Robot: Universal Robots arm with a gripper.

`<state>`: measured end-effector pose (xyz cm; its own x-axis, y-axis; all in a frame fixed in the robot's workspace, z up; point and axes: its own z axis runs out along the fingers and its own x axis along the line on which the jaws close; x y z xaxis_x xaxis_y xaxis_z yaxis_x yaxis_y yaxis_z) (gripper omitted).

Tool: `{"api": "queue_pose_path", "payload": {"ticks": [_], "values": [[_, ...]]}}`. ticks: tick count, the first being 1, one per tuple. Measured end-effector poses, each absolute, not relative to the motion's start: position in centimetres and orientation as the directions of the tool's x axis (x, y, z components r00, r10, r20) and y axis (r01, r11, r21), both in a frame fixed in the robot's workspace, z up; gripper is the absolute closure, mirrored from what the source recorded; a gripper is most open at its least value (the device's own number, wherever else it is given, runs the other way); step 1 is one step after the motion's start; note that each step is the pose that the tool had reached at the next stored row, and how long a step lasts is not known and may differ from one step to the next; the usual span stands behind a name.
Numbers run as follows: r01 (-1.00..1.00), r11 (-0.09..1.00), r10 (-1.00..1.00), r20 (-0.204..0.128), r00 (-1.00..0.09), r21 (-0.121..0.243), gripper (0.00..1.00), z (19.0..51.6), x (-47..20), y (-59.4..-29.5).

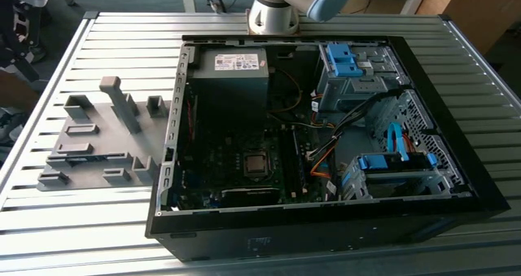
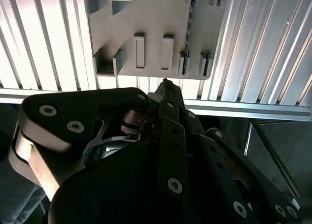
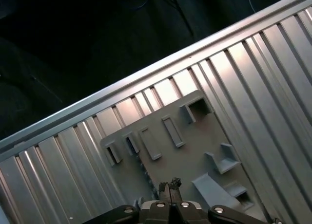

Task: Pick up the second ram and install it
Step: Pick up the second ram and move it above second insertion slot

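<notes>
The second ram (image 3: 142, 166) stands on edge in the grey holder plate (image 3: 195, 141), a thin dark stick with a blue end. It also shows as a thin dark strip (image 2: 190, 24) in the second wrist view and a dark bluish line (image 1: 82, 159) in the exterior view. My gripper (image 3: 170, 184) hovers above the plate close to one end of the stick, apart from it. Its fingertips meet with nothing between them, and they also show pressed together at the gripper (image 2: 165, 83) in the second wrist view.
An open black computer case (image 1: 456, 209) lies on the slatted metal table (image 1: 106, 227), to the exterior view's right of the holder plate (image 1: 122, 141). Inside are the motherboard (image 1: 244, 160), a power supply (image 1: 232, 65) and blue drive-bay latches (image 1: 342, 59). The arm's base (image 1: 273, 13) stands behind the case.
</notes>
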<state>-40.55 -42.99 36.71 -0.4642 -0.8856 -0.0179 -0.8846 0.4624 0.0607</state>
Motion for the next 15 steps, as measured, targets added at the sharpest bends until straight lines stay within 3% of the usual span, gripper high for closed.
{"api": "queue_pose_path", "payload": {"ticks": [15], "values": [[-0.949,0.311,-0.950,-0.022,-0.312,0.052,0.89,36.23,-40.55,-43.03]]}}
